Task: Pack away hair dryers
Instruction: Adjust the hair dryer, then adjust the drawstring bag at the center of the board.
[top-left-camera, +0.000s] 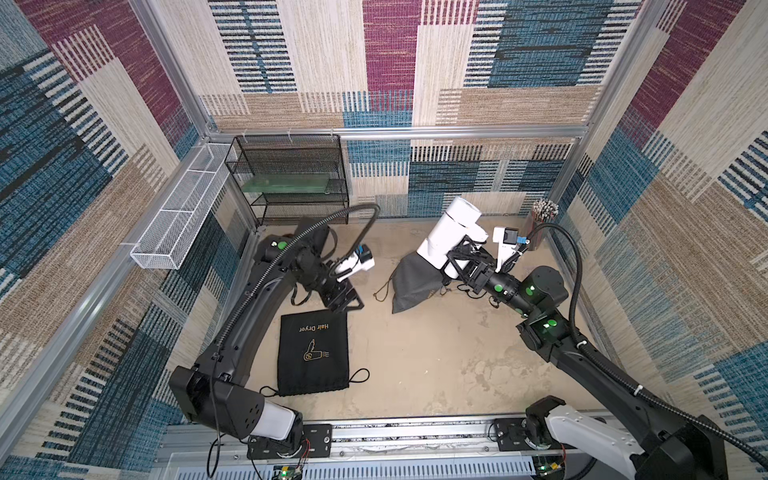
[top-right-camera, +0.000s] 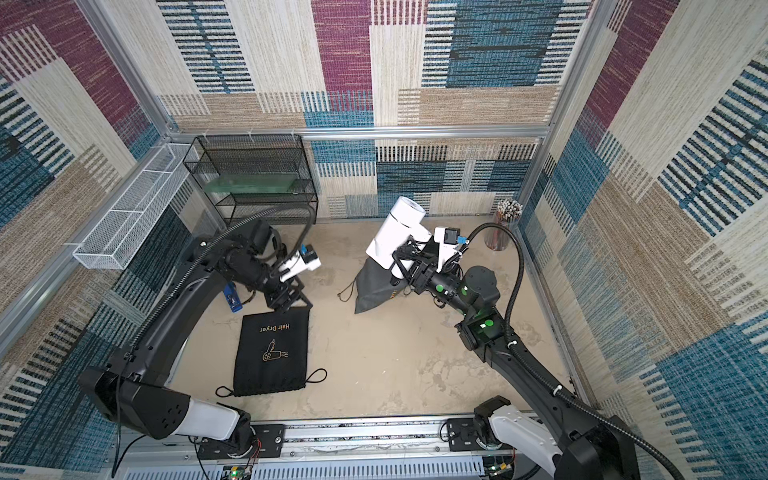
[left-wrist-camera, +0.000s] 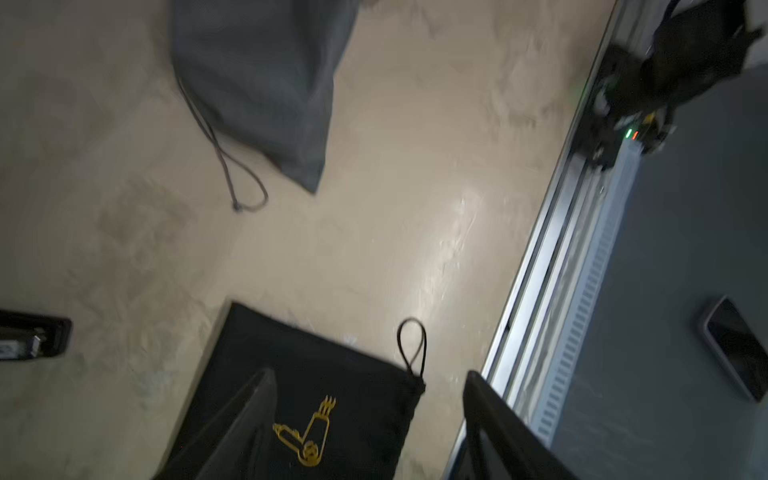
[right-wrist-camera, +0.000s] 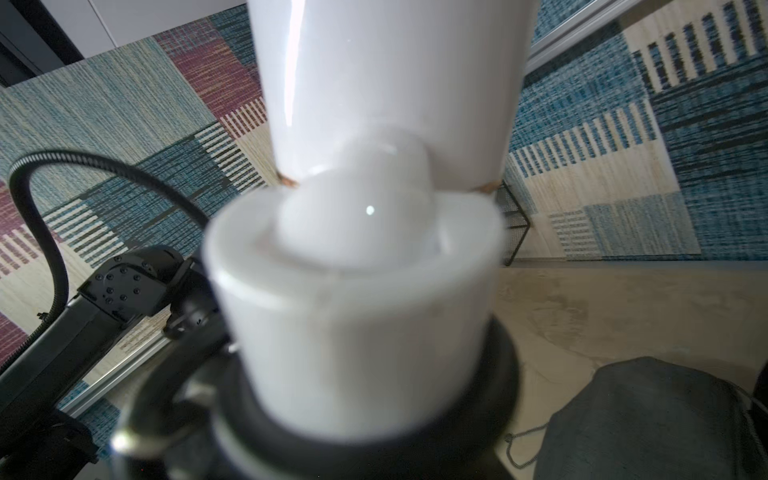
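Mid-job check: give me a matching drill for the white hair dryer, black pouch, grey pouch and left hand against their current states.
Things:
1. white hair dryer
2. black pouch
3. grey pouch
4. left hand

States:
A. open, empty
B. lying flat, print up
C. gripped by the right hand, barrel tilted
D. rumpled, beside the held dryer

Pairs: 1-C, 2-B, 3-D, 4-A

**Bags, racks & bits on the table**

Black bag (top-left-camera: 313, 353) w/ gold "Hair Dryer" print lies flat on the table (top-left-camera: 436, 353), front-left part. Grey bag (top-left-camera: 411, 282) sits mid-back. Black wire rack (top-left-camera: 291, 178) stands at the back-left corner, green flat thing (top-left-camera: 286, 183) inside. White mesh basket (top-left-camera: 178, 212) hangs on the left wall. Cup of sticks (top-left-camera: 542, 224) in the back-right corner. Small blue gadget (top-right-camera: 232, 297) by the left edge.
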